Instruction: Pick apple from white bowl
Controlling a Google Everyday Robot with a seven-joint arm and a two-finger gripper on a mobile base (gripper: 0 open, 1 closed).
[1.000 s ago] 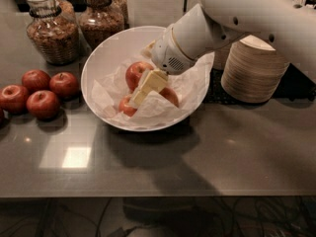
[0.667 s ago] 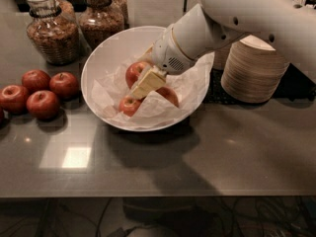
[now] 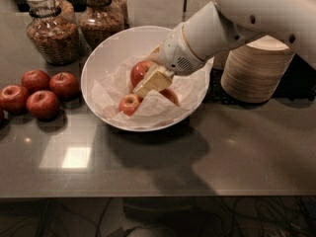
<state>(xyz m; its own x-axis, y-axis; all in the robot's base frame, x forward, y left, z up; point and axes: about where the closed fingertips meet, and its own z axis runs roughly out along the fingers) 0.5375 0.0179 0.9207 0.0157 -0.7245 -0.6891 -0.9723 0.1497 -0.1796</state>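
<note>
The white bowl (image 3: 98,58), lined with crumpled white paper, stands at the middle of the dark counter. The apple (image 3: 140,72), bright red, lies near the bowl's centre. A smaller red-yellow apple (image 3: 129,103) lies in front of it. My gripper (image 3: 153,81) reaches down into the bowl from the right. Its cream tip lies against the apple's right side and hides part of it. A further red apple (image 3: 171,96) shows just right of the tip, partly covered by the paper.
Several dark red apples (image 3: 43,103) lie on the counter left of the bowl. Two glass jars (image 3: 52,31) of granola stand at the back left. A stack of beige paper bowls (image 3: 256,70) stands at the right, behind my arm.
My gripper tip has moved slightly right inside the bowl. The apple at my gripper has shifted slightly right; the other apples and the bowl have not visibly moved.
</note>
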